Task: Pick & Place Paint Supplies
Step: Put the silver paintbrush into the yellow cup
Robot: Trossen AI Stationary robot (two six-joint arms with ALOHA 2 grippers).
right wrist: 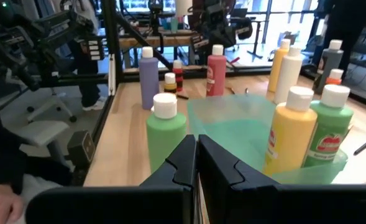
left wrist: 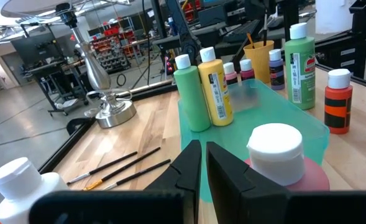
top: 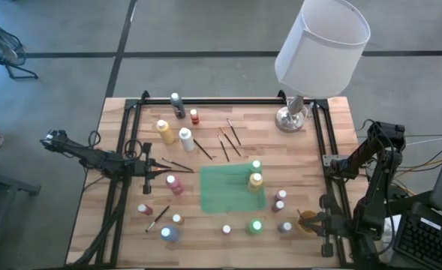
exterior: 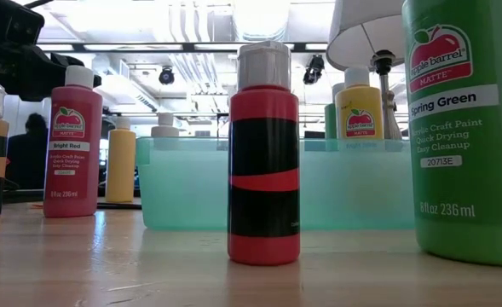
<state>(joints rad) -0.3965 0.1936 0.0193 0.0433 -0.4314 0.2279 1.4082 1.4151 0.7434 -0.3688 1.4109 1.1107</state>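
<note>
Left tool [left wrist: 202, 163] nearly closed, empty, beside a red bottle [left wrist: 282, 163].

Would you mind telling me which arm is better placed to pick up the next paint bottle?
Probably the left: its claw sits beside the red bottle, near the green tray. The right claw waits at the table's corner.

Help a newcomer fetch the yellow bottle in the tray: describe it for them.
Find the translucent green tray at the middle of the wooden table. Two bottles stand side by side at its edge facing the lamp. The yellow bottle is the one beside the green bottle, white-capped like it.
</note>
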